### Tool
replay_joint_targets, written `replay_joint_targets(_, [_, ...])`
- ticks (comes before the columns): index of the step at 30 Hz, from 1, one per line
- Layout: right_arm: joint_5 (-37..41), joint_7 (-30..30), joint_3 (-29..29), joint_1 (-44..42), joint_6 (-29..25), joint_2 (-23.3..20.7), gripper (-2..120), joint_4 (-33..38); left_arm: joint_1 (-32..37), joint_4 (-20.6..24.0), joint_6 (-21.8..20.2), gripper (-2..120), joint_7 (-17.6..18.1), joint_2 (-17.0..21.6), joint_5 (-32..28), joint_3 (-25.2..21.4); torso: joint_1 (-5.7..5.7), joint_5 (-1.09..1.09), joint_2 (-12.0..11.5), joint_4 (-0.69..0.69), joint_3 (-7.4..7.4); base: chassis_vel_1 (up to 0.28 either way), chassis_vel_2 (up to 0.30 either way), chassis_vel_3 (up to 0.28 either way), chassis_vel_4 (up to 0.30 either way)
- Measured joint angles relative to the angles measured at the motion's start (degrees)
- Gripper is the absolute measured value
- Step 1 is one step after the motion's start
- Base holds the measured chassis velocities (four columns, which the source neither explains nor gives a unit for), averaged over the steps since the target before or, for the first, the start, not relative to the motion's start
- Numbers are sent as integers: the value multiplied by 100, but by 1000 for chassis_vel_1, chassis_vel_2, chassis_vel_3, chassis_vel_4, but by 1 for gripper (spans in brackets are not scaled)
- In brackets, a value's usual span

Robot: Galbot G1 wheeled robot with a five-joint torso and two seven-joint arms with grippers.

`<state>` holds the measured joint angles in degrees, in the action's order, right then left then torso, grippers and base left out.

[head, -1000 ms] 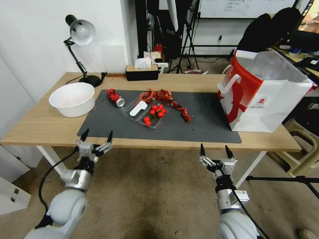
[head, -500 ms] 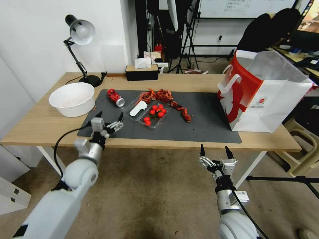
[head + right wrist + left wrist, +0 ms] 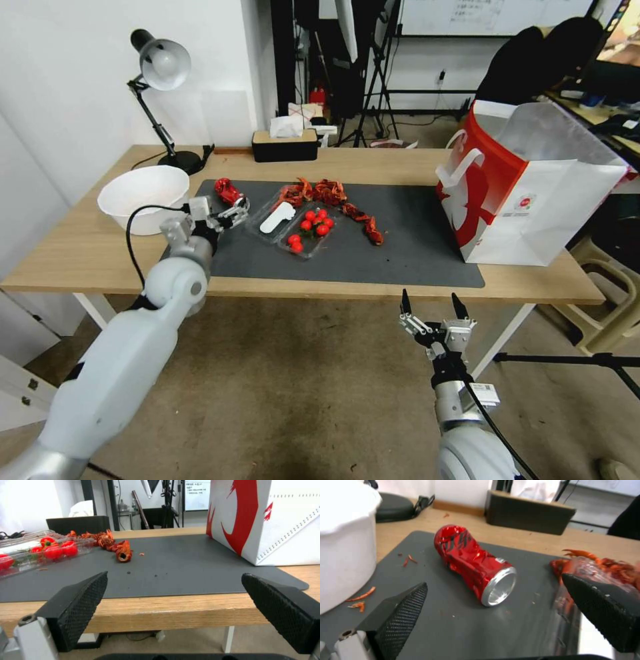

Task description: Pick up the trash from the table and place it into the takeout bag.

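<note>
Nothing bagged yet; crushed red can [image 3: 475, 563] ungrasped on dark grey mat [image 3: 400, 247]; left gripper [image 3: 493, 610] spread wide before it; right gripper [image 3: 432, 305] wide open, idle in front of table [image 3: 80, 260]; white-and-red paper takeout bag [image 3: 533, 193] waiting.

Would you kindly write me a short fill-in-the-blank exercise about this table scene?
1. The left hand is open and lined up with the crushed red ____.
2. The takeout bag stands at the table's ____ end.
3. The right hand hangs open, ____ the table's edge.

Missing words: can; right; in front of
</note>
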<state>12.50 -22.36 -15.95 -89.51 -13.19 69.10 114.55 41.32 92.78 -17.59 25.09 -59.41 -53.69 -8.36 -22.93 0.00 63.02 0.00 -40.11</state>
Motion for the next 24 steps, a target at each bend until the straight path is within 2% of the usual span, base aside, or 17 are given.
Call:
replay_joint_targets(1, [0, -1, -3, 3, 1, 0, 100, 0, -137, -138, -122, 100, 97, -73, -16, 34, 0, 0, 0, 0, 0, 0, 0, 0, 0])
replay_joint_targets(6, [-1, -4, -5, 13, 3, 12, 100, -17, -519, -540, -225, 100, 308, -293, -34, 218, 1, 0, 0, 0, 0, 0, 0, 0, 0])
replay_joint_targets(18, [-1, -13, -42, 9, 3, 21, 100, -37, -1032, -1173, -321, 100, 571, -573, 198, 491, 1, 1, 0, 0, 0, 0, 0, 0, 0])
replay_joint_targets(24, [-1, -16, -41, 8, 1, 36, 100, -41, -1203, -1499, -338, 96, 632, -678, 337, 587, 1, 0, 0, 0, 0, 0, 0, 0, 0])
